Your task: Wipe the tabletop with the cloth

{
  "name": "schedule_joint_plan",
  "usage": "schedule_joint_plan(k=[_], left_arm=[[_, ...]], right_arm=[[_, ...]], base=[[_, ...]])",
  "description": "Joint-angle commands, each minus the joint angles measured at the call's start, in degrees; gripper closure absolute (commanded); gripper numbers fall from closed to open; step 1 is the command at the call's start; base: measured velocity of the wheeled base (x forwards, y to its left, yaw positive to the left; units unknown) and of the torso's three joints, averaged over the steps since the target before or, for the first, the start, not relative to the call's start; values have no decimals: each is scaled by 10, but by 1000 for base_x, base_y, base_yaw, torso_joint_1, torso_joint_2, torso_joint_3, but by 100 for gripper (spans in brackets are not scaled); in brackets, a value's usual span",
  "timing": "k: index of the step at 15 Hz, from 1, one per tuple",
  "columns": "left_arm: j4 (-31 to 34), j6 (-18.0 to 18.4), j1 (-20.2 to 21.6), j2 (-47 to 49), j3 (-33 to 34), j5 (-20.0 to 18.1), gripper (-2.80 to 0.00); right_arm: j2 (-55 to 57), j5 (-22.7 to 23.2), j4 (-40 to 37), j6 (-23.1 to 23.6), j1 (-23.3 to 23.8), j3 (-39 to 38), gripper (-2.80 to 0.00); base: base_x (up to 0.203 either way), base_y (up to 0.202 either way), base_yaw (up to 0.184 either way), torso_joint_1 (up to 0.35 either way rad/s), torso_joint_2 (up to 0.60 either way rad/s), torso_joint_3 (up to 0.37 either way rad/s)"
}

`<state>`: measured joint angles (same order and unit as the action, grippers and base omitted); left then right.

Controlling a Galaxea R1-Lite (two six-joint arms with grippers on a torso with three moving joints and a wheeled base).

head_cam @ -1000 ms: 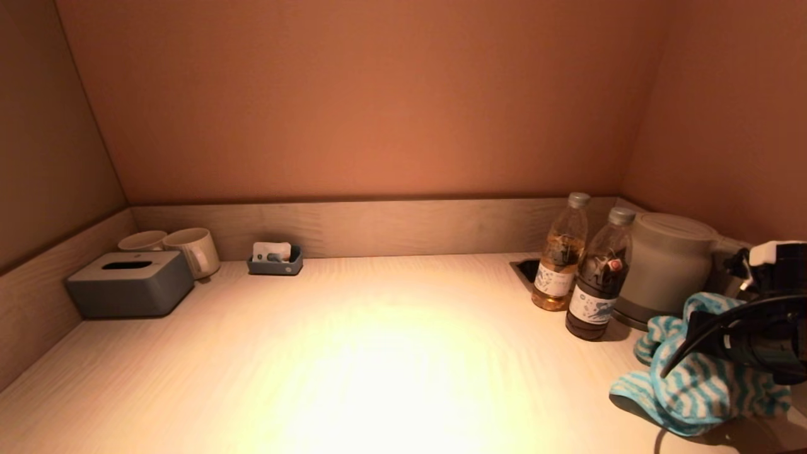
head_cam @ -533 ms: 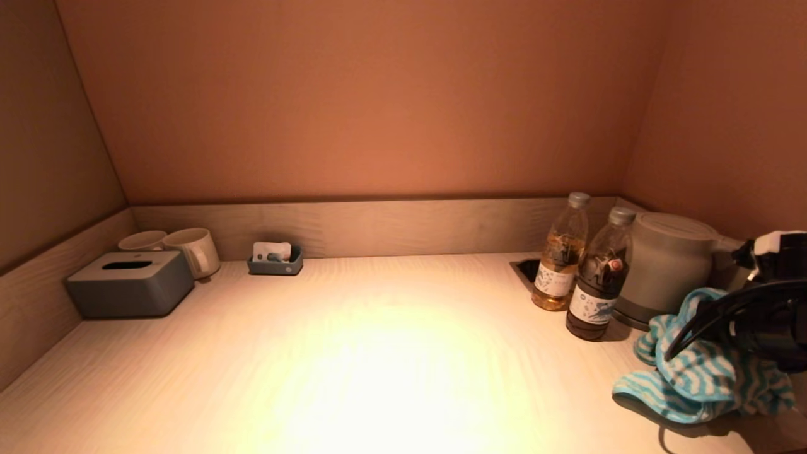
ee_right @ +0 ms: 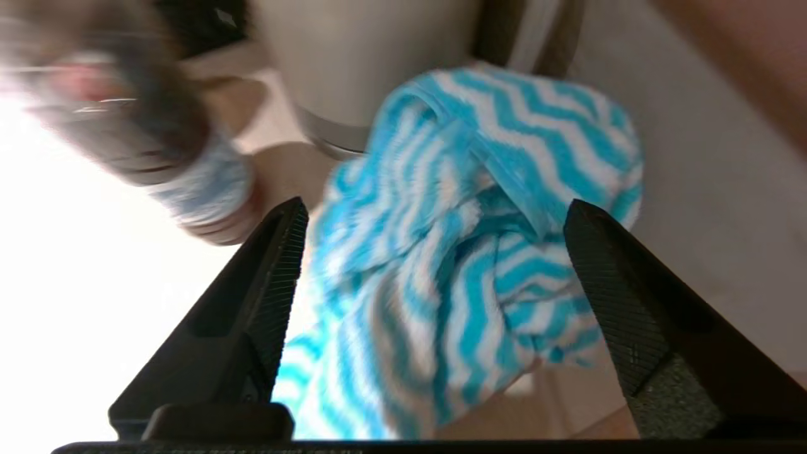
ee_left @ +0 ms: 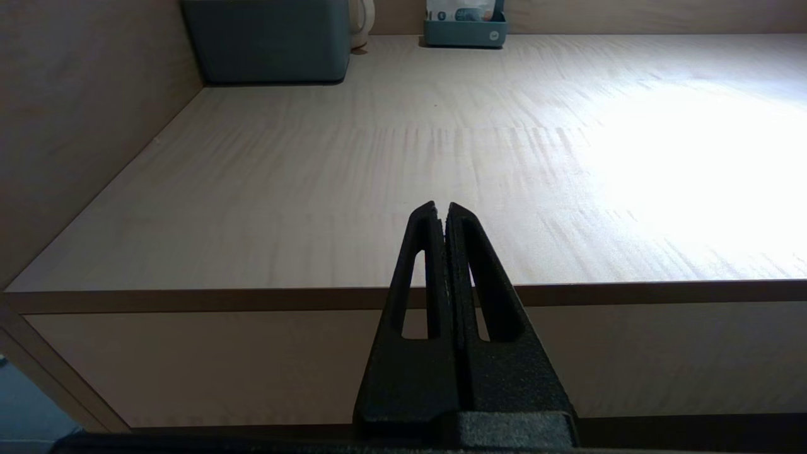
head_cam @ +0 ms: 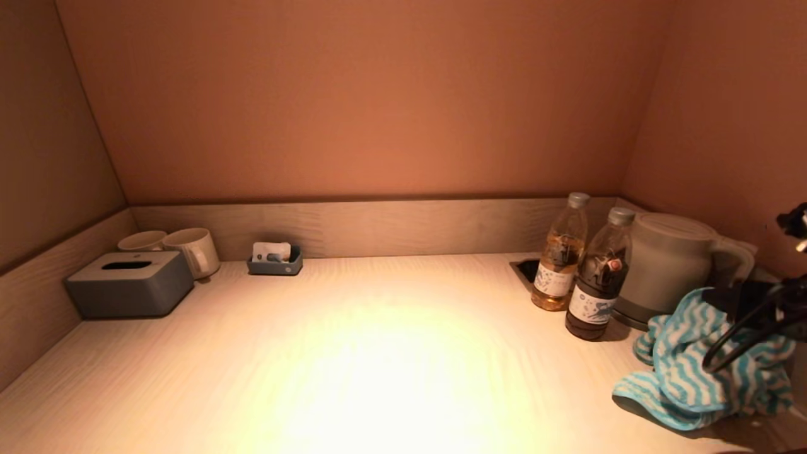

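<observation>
A blue and white zigzag cloth [head_cam: 696, 372] lies bunched at the right front of the pale wooden tabletop [head_cam: 378, 353]. It also shows in the right wrist view [ee_right: 466, 252]. My right gripper [ee_right: 435, 211] is open and hangs just above the cloth, its fingers on either side of the bunch and not gripping it. In the head view only part of that arm [head_cam: 756, 302] shows at the right edge. My left gripper [ee_left: 441, 211] is shut and empty, parked low in front of the table's front edge.
Two bottles [head_cam: 596, 277] and a grey kettle [head_cam: 668, 265] stand just behind the cloth. A grey tissue box [head_cam: 129, 284], two mugs [head_cam: 189, 249] and a small tray [head_cam: 275, 260] sit at the back left. Walls enclose three sides.
My right arm has pulled back to the right and up, off the cloth. The cloth has stayed bunched in about the same place and more of it shows.
</observation>
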<state>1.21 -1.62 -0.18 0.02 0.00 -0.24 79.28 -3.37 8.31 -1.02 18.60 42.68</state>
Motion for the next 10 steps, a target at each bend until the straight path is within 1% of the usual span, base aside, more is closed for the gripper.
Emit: schedule_joint_plan(k=[1,4,5,8,10], left_arm=[[0,0,0,0,0,0,0],[0,0,0,0,0,0,0],[0,0,0,0,0,0,0],[0,0,0,0,0,0,0],[0,0,0,0,0,0,0]], right_arm=[[-79,13,-32,5,-15,-3,-280],[-173,23,-69,19,-35,-18,-280],[-214,30,-78,31,-38,-29,0],[-330,50,-103,79,-42,-57,0],[-375,56,-127,95,-43,-45,0]], base=[[0,0,0,0,0,0],[0,0,0,0,0,0],[0,0,0,0,0,0],[0,0,0,0,0,0],[0,0,0,0,0,0]])
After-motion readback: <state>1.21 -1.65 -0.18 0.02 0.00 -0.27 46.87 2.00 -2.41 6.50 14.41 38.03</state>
